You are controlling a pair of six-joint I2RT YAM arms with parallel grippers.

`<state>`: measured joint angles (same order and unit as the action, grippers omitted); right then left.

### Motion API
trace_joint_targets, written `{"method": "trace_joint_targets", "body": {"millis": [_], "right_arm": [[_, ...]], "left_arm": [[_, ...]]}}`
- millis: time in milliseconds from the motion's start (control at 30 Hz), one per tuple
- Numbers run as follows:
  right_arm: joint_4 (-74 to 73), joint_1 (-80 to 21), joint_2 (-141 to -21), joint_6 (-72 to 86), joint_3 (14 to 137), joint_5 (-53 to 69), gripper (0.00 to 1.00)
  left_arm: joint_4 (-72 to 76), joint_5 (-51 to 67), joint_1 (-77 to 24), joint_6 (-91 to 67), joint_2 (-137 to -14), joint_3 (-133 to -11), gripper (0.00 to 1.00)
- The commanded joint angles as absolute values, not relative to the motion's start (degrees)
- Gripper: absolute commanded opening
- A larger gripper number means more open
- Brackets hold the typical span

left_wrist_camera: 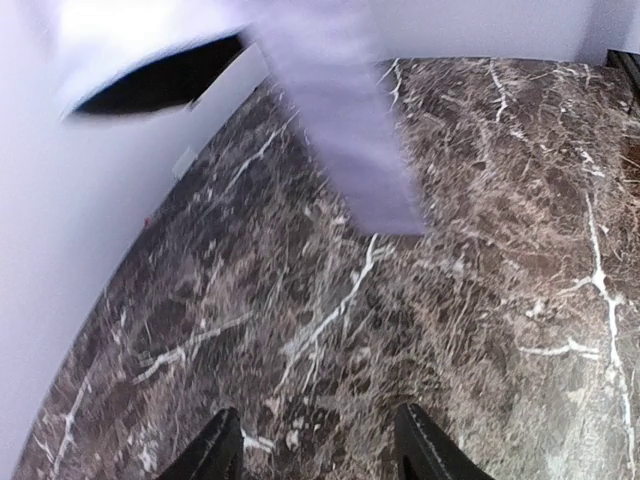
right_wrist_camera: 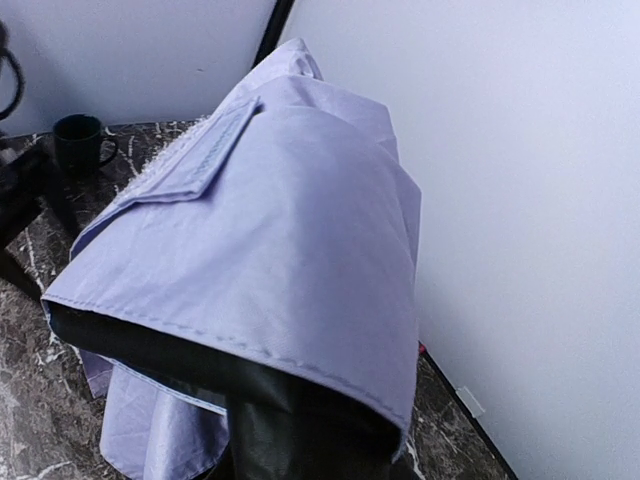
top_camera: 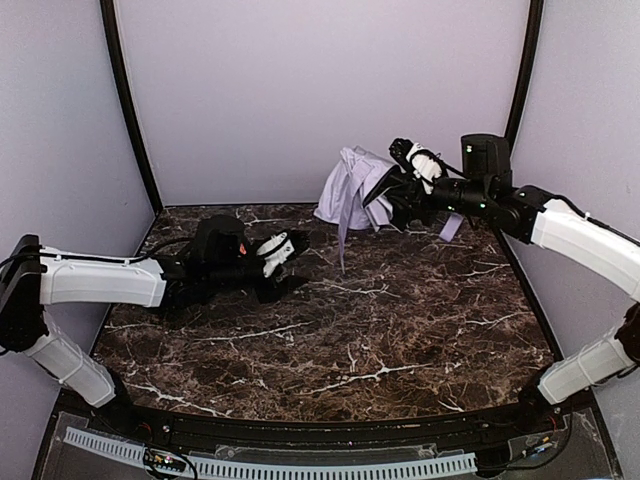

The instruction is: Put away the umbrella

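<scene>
Low over the marble table [top_camera: 400,340], the left gripper [top_camera: 288,248] has its jaws apart with nothing between them, while farther back the right gripper [top_camera: 395,190] is clamped on the umbrella [top_camera: 350,185], holding its lavender folds aloft near the back wall [top_camera: 300,90], one strip hanging down.

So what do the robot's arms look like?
The left arm and right arm are smooth white tubes with black joints. The left gripper and right gripper are black with white patches. Tiny lights: red on the left, green on the right.
</scene>
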<state>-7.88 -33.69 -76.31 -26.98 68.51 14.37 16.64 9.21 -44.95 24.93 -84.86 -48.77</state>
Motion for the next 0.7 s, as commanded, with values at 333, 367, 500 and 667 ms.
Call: {"method": "trace_joint_targets", "body": {"millis": [333,367,500,667], "right_arm": [[-10.94,-34.37,-79.91,-9.15,78.51,-2.46,0.0],[-10.86,-34.6,-79.79,-9.02,78.42,-2.5,0.0],[-10.27,-35.08,-79.67,-7.91,78.54,-2.5,0.0],[-10.33,-35.22,-80.64,-7.28,79.35,-2.01,0.0]], "left_arm": [[29.75,-14.64,-53.94,13.24,-101.45,-70.26,0.91],[29.87,-13.96,-53.37,12.14,-102.73,-71.21,0.91],[34.69,-11.85,-51.14,6.38,-105.63,-72.54,0.84],[34.28,-11.29,-51.15,3.16,-108.76,-75.49,0.7]]}}
